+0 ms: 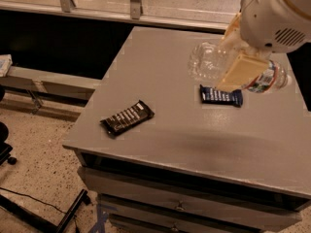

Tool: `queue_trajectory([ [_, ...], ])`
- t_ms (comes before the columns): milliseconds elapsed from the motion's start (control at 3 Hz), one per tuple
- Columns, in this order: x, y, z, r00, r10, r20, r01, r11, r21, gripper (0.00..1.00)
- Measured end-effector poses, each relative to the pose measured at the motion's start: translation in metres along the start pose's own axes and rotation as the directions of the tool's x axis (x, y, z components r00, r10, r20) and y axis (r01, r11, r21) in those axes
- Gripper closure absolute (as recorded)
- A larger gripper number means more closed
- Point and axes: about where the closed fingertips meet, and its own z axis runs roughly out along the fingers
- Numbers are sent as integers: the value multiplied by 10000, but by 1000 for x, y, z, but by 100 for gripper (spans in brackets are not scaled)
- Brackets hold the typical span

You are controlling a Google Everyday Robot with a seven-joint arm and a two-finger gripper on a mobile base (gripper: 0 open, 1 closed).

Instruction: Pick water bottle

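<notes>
The water bottle [209, 62] is clear ribbed plastic, lying on its side in the air above the grey table [160, 72], its white cap and banded label at the right end [272, 79]. My gripper [238, 64] is shut on the water bottle around its middle; one cream-coloured finger [240, 72] crosses in front of it. The bottle is lifted off the tabletop, above and beyond the dark blue snack wrapper.
A dark blue snack wrapper [221, 96] lies on the table under the bottle. A black snack bar wrapper [127, 118] lies near the table's front left. The table has drawers below [180, 205]. A low shelf [48, 79] stands to the left.
</notes>
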Motion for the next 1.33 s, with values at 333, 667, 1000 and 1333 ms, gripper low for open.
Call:
queue_trajectory([
  [333,3,0,-8,9999,129,-52,-128,9996,262,100],
  [667,6,0,-10,9996,245,-162,-239,9990,384,100],
  [1000,8,0,-11,9988,358,-319,-343,9983,469,100],
  [1333,10,0,-11,9981,444,-422,-420,9975,575,100],
])
